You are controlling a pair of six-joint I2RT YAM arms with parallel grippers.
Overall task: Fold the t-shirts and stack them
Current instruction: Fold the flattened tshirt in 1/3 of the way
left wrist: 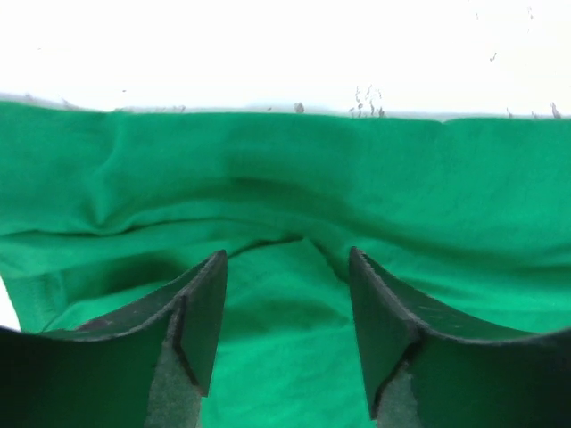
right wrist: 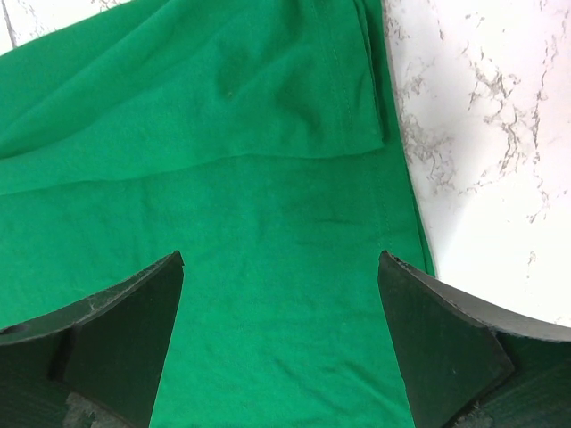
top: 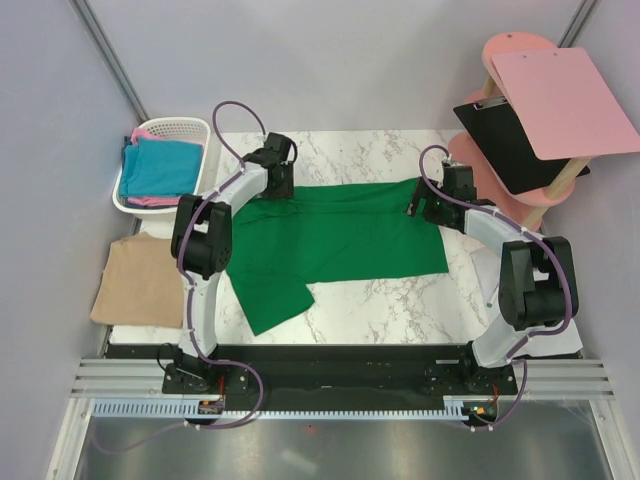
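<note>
A bright green t-shirt (top: 335,235) lies spread on the marble table, its far long edge folded over and one sleeve sticking out at the near left. My left gripper (top: 276,172) is open over the shirt's far left corner; its view shows wrinkled green cloth (left wrist: 285,196) between the jaws. My right gripper (top: 428,203) is open over the shirt's far right corner, near the folded hem (right wrist: 357,107). A tan t-shirt (top: 140,280) lies folded at the left. Teal-blue (top: 160,165) and pink (top: 140,135) shirts sit in the basket.
A white plastic basket (top: 185,128) stands at the far left. A pink stool with a black clipboard (top: 505,140) and a pink board (top: 565,100) stands at the far right. Bare marble (right wrist: 482,134) lies right of the shirt.
</note>
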